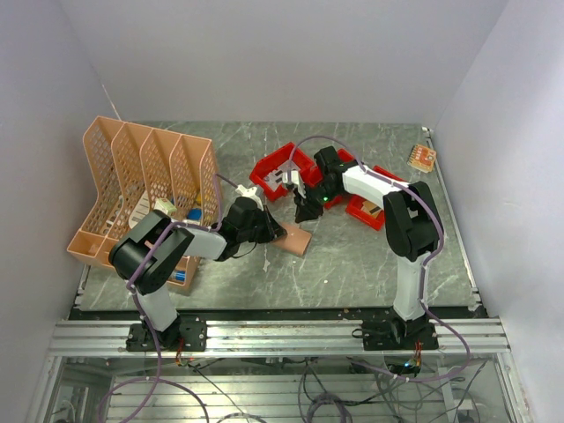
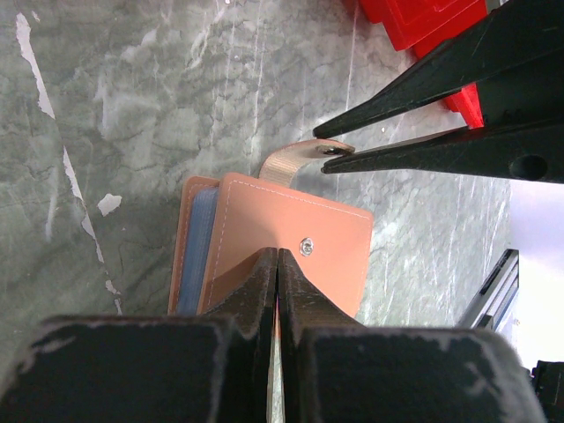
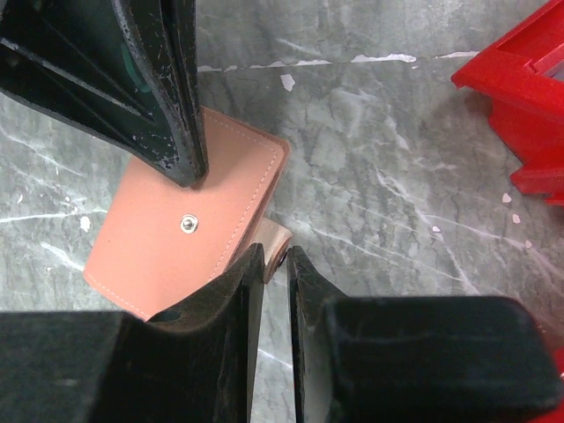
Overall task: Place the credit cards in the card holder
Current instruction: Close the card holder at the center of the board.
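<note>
At the table's (image 1: 352,264) centre the card holder (image 2: 304,233) lies folded shut, snap stud up, held from one side. The left gripper (image 2: 278,262) has its jaws pressed together on the holder's 6 o'clock edge in its own view. The right gripper (image 3: 275,257), jaws a sliver apart, straddles the closure tab (image 3: 276,240) that sticks out from the opposite edge. The edge of a blue credit card (image 2: 201,238) shows between the covers on the 9 o'clock side. Seen from above, red bins (image 1: 280,169) crowd the holder from 12 to 2 o'clock. The peach file rack (image 1: 145,167) stands at 9 o'clock, beyond the left arm. Bare marble runs from 3 through 6 o'clock toward the near rail.
</note>
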